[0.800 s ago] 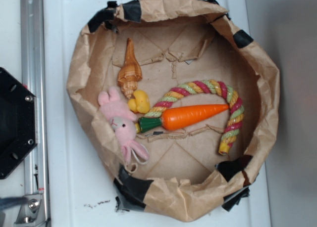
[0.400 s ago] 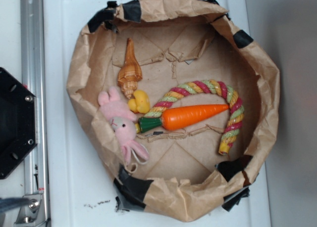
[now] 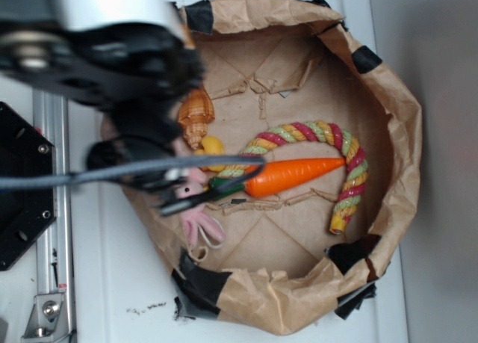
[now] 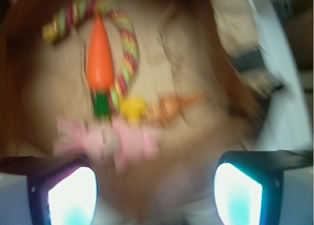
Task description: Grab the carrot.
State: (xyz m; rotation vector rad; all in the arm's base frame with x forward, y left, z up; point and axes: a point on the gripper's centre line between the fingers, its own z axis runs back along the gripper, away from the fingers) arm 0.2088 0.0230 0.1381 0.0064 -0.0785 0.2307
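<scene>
1. The carrot [image 3: 287, 175] lies flat on the floor of the brown paper bowl [image 3: 403, 126], its point toward the right of the exterior view and its dark green stem end toward the left. In the wrist view the carrot [image 4: 98, 58] shows blurred, tip up, green end down.
2. The striped rope [image 3: 336, 145] arches over the carrot's top side and curls down past its tip; rope and carrot look to touch near the stem end.
3. A small yellow toy [image 3: 212, 146] sits just beside the stem end, and above it stands the tan spiral shell [image 3: 196, 115].
4. A pink plush rabbit [image 3: 199, 222] lies left of the stem, partly covered by the arm.
5. The claw [image 4: 154, 186] is released: in the wrist view its two pads [image 4: 73, 195] stand wide apart at the bottom corners, with nothing between them. It hangs above the rabbit, short of the carrot and not touching it.
6. In the exterior view the blurred black arm [image 3: 112, 51] reaches in from the upper left, a grey cable [image 3: 112, 175] trailing across it.
7. The bowl's rim is patched with black tape [image 3: 200, 279], and it rests on the white table [image 3: 97, 283].
</scene>
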